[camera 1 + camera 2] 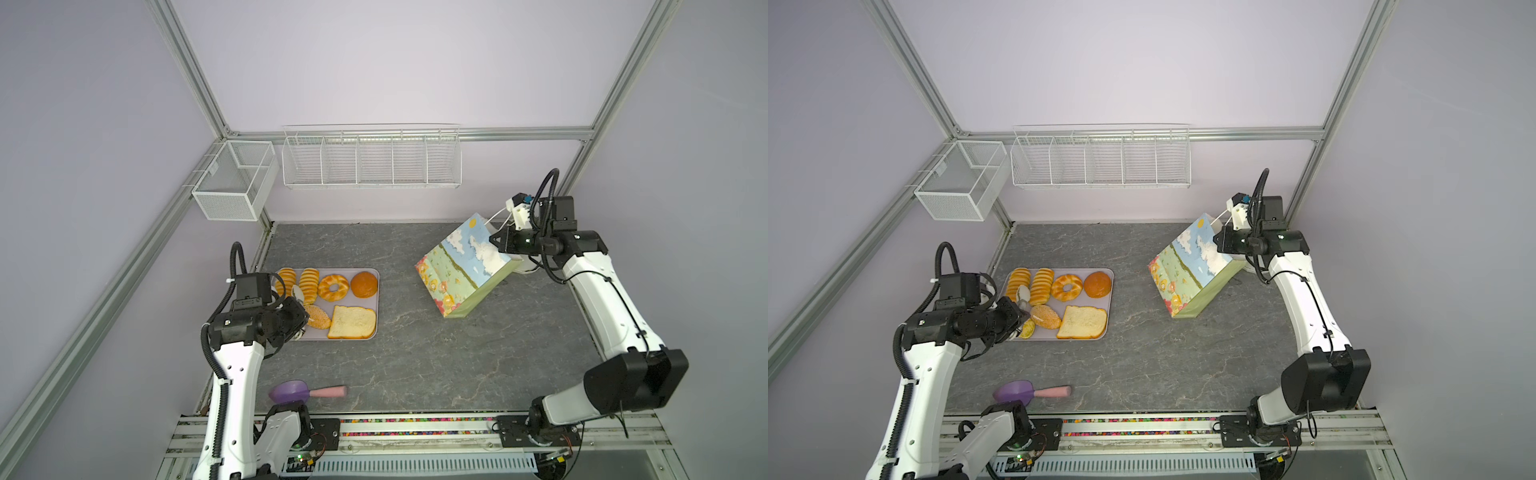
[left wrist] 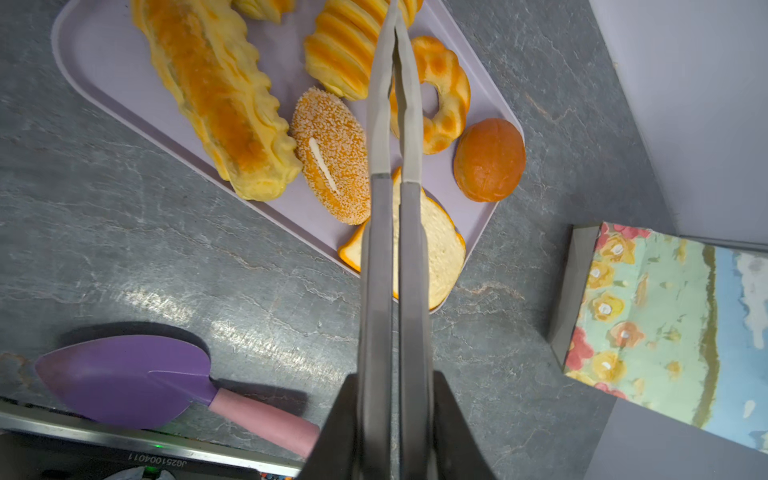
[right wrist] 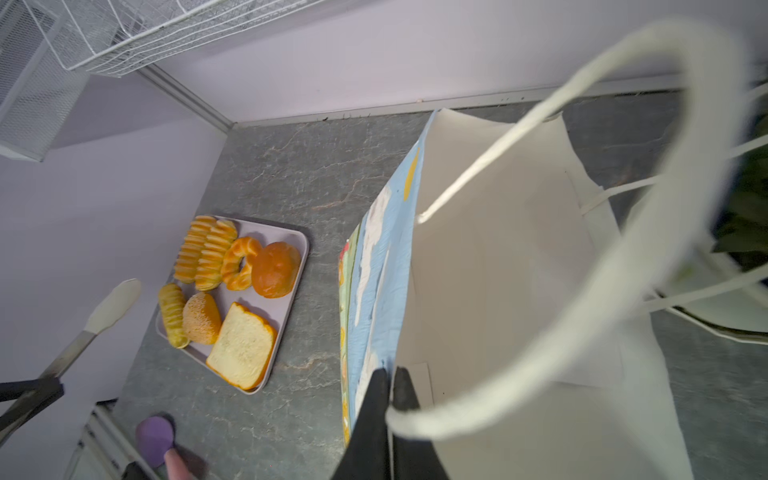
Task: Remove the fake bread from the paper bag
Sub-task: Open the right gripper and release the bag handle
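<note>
A grey marbled table (image 1: 415, 365) carries the scene. On its right side the paper bag (image 1: 461, 266), printed with sky, clouds and flowered meadow, stands tilted, its open mouth leaning toward the right gripper (image 3: 390, 376), whose jaws are pinched tight on the bag's rim beside a white cord handle (image 3: 432, 424); the wrist view looks into the white interior. Well apart, on the table's left side, a lavender tray (image 2: 104, 54) holds the fake bread (image 1: 333, 286): ridged loaves, a braided ring, a round bun, a sesame bun and a toast slice, all outside the bag. Above the tray's near corner the left gripper (image 2: 395, 399) has its jaws clamped on metal tongs (image 2: 380, 124), the tong arms nearly together. A purple scoop (image 1: 291, 390) with a pink handle lies near the table's front edge.
</note>
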Robot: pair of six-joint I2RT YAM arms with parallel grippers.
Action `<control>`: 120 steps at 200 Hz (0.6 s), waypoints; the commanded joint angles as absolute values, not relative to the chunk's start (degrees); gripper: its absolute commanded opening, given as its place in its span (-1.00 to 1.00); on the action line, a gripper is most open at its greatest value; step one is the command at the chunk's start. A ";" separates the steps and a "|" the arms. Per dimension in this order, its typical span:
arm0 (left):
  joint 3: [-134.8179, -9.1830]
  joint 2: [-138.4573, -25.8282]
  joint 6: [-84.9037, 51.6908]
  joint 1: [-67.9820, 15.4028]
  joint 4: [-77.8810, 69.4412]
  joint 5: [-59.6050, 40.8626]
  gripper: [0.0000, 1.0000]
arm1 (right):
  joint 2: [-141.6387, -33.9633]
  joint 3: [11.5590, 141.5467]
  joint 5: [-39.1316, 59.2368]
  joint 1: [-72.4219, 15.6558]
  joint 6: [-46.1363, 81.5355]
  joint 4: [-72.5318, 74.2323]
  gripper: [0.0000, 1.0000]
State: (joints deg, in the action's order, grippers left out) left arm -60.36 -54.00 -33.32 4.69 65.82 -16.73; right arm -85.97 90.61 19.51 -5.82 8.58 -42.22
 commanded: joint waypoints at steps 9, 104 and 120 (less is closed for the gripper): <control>-58.86 -54.73 -33.03 1.59 63.33 -15.20 -0.59 | -87.37 95.02 6.78 -8.38 2.30 -47.29 -0.85; -59.50 -54.66 -31.50 1.58 64.50 -8.19 -0.33 | -95.41 101.97 -0.43 -19.48 -0.24 -51.59 -0.03; -59.67 -54.49 -31.90 1.58 64.26 -8.15 -0.32 | -95.04 103.12 -1.22 -20.33 -0.20 -52.27 0.04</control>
